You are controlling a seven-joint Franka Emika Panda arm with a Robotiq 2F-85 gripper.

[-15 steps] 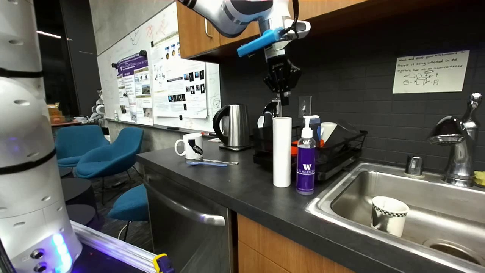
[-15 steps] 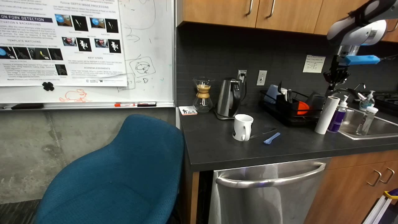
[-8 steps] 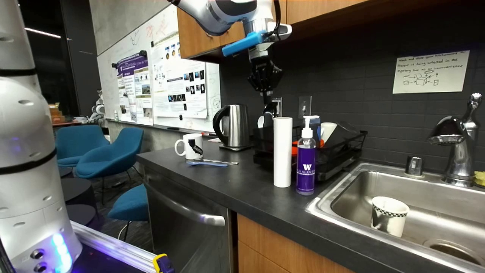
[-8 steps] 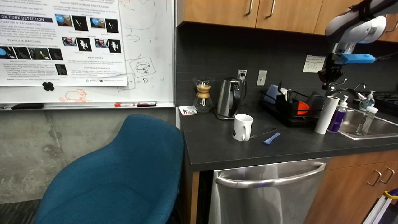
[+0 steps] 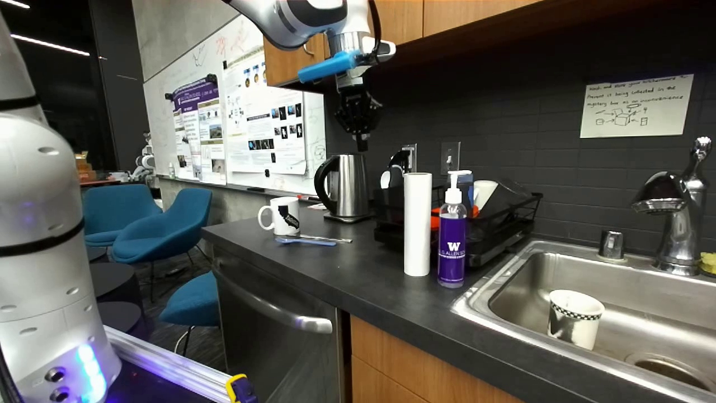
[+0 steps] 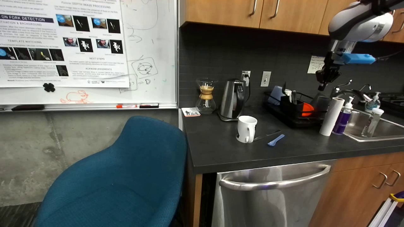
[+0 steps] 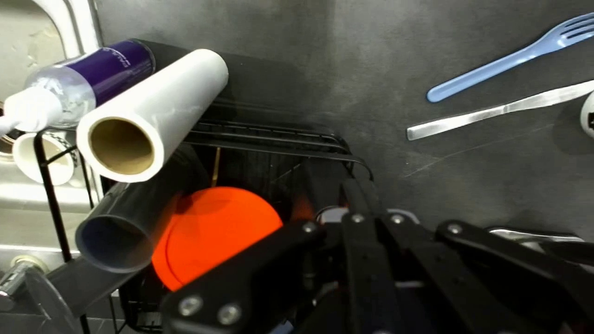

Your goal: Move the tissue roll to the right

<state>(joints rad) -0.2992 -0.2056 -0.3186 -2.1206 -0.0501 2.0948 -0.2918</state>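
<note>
Tissue roll (image 5: 417, 225): in an exterior view, it stands upright on the dark worktop (image 5: 347, 271), a plain white cylinder with its long axis vertical, just left of a pump bottle (image 5: 452, 246) and in front of the dish rack (image 5: 492, 245).
Bottle label: purple, with a large white W and "ALLEN" readable beneath (the smaller print blurs).
Wall note (image 5: 635, 106): handwritten; "Prevent it being collected in the mystery box as an inconvenience" can be read, above small doodles.
Fingers (image 5: 362, 145): pressed together, pointing down, well above the worktop.
Poster (image 6: 91, 53): in an exterior view, headings read "ON FORK DETECTION", "TEMPLATE MATCHING", "NEXT STEPS" and "ACKNOWLEDGEMENTS".
Roll beside bottle: in that view its long axis slants, top toward the right (the bottle slants likewise).
Roll from above: in the wrist view its axis runs diagonally, base toward upper right, hollow brown core opening at lower left, toward the camera.
Fingers from above: entering from the bottom edge, tips together, well apart from the roll.
</note>
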